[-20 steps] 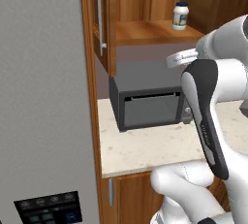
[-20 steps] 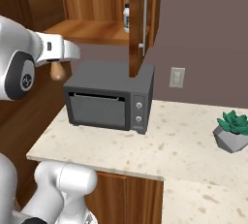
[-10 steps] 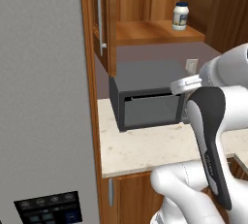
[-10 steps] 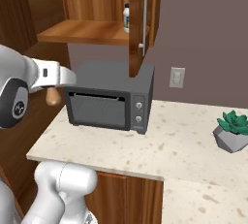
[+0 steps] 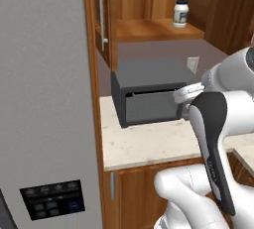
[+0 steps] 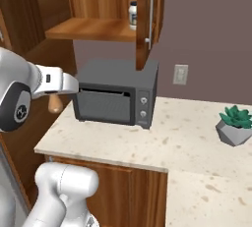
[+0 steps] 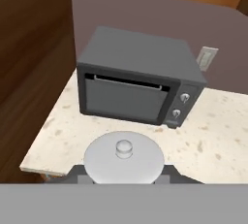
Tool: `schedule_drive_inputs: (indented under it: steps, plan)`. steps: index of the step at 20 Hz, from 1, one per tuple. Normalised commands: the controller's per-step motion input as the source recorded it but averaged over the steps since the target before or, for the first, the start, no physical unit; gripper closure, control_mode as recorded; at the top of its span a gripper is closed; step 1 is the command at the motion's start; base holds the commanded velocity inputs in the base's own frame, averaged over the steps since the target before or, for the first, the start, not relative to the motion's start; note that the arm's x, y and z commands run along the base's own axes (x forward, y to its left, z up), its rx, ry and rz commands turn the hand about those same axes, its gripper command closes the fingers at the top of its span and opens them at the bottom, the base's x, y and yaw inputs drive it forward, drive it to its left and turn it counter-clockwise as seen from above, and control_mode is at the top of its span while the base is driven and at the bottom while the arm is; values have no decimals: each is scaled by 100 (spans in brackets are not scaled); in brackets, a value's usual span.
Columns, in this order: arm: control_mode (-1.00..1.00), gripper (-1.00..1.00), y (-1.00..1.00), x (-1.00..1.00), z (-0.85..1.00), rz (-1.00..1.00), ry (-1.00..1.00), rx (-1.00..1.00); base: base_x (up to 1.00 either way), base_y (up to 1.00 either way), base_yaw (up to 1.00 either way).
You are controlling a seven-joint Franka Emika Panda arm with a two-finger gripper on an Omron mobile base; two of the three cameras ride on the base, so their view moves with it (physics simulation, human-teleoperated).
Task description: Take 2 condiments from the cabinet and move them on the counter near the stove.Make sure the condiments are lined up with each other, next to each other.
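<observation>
My gripper (image 6: 55,101) is shut on the tan-brown shaker (image 6: 54,104), one of the condiments, and holds it in the air over the counter's (image 6: 187,137) left end. The hand view looks down on the shaker's whitish round top (image 7: 124,159), with the gripper (image 7: 124,170) closed around it, above the counter (image 7: 218,138). The white jar (image 5: 180,14) with the dark blue lid stands on the shelf of the open cabinet (image 5: 158,28). The cabinet door (image 6: 147,22) half hides the jar (image 6: 132,15). The stove is out of view.
A dark grey toaster oven (image 6: 118,91) sits on the counter under the cabinet, just beyond the held shaker. A potted plant (image 6: 236,125) stands at the right, and an outlet (image 6: 180,74) is on the wall. The grey refrigerator (image 5: 44,99) lines the left side.
The arm has come down a little with the shaker in its grip, and now hangs level with the toaster oven's front. The jar has not moved.
</observation>
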Motion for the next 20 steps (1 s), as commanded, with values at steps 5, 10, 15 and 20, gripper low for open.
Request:
schedule_drive_inputs:
  steps: [5,10,15,20]
  plan:
    - [100,100,0,0,0,0,0,0,-25,87,0]
    - [100,100,0,0,0,0,0,0,-18,73,0]
    - [100,100,0,0,0,0,0,0,-100,-13,0]
    - [100,100,0,0,0,0,0,0,-100,-18,-1]
